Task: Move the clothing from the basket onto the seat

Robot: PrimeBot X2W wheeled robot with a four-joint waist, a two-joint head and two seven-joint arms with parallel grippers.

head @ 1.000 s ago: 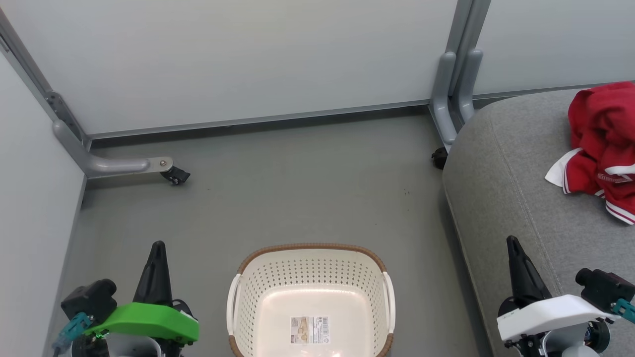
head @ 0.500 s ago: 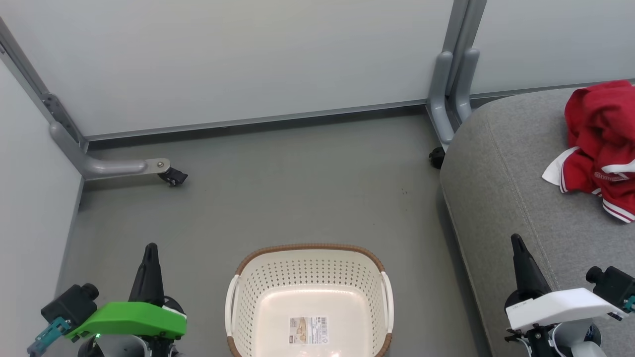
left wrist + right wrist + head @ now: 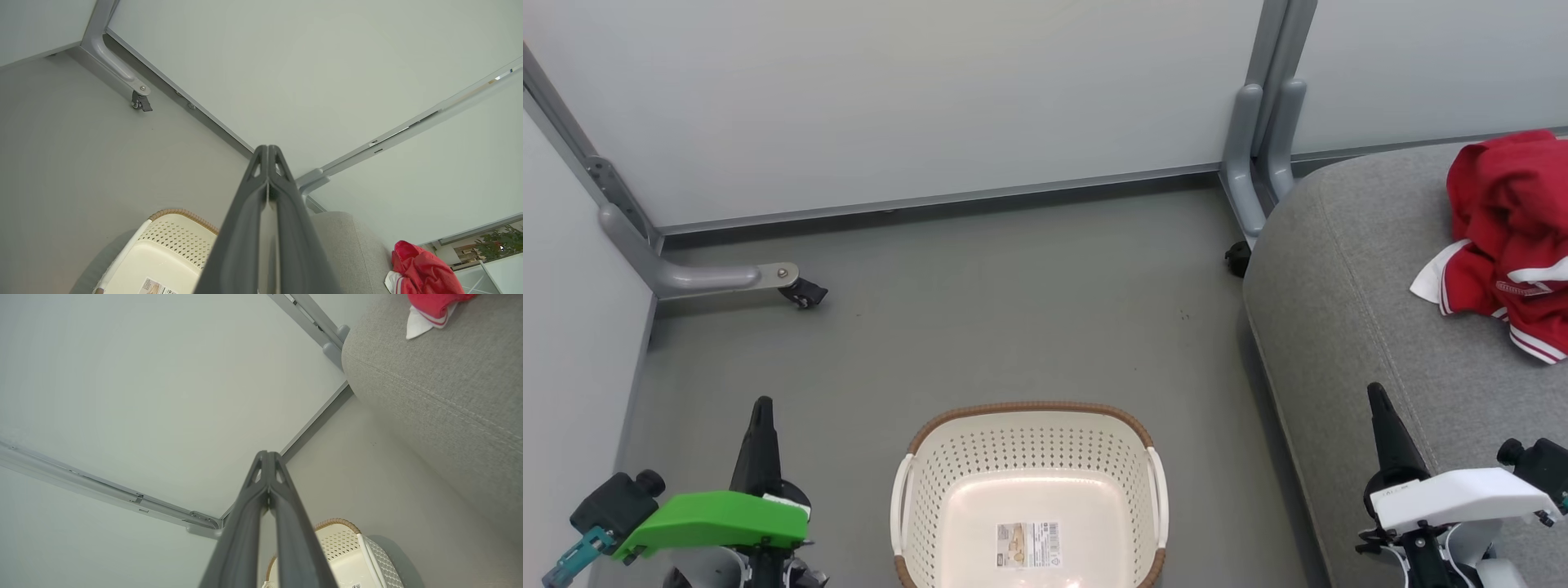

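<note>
The red clothing with white trim lies bunched on the grey seat at the right; it also shows in the left wrist view and the right wrist view. The cream basket with a brown rim stands on the floor at the bottom centre, holding nothing but its label sticker. My left gripper is shut and empty, left of the basket. My right gripper is shut and empty over the seat's front edge. Each wrist view shows its fingers pressed together.
Pale partition walls close off the back and left. A grey partition foot with a black caster sticks out over the floor at the left. Another grey post stands by the seat's back corner. Grey floor lies between basket and walls.
The head view has shifted slightly, so the scene sits a little to the left. Both grippers are at about the same place in the view, still shut. Basket and clothing have not moved.
</note>
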